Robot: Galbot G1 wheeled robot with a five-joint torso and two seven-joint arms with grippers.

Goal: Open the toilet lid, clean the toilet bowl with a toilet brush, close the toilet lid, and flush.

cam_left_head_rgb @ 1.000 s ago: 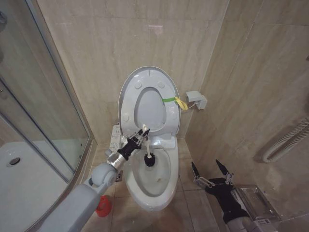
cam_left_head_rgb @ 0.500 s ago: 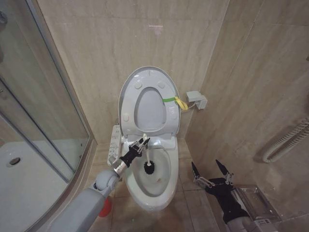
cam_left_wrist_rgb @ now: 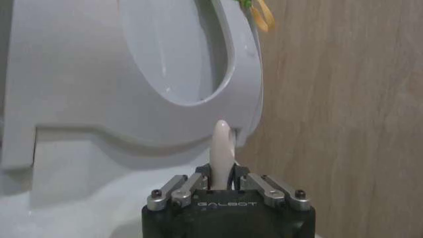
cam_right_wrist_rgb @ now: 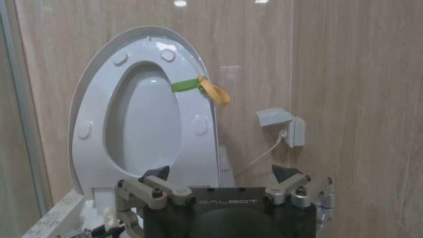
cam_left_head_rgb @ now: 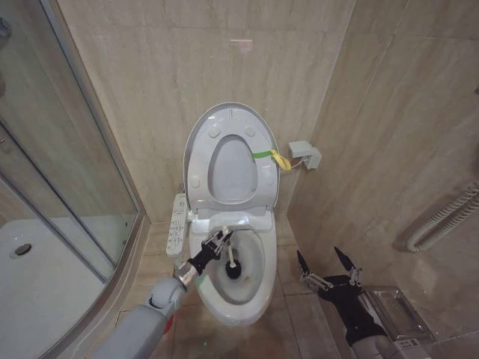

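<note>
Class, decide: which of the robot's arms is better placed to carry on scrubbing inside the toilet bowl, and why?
Left. The left gripper is shut on the toilet brush, whose head is down in the toilet bowl. The right gripper hangs open and empty beside the bowl, so it would probably need a handover first.

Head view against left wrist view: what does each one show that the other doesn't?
Head view alone: the toilet bowl with the toilet brush's black head down inside it, the button panel, the shower glass, and the right gripper open, low beside the pedestal. Left wrist view alone: the close grip, the left gripper shut on the toilet brush handle. Both: the raised toilet lid with its yellow-green strap.
</note>
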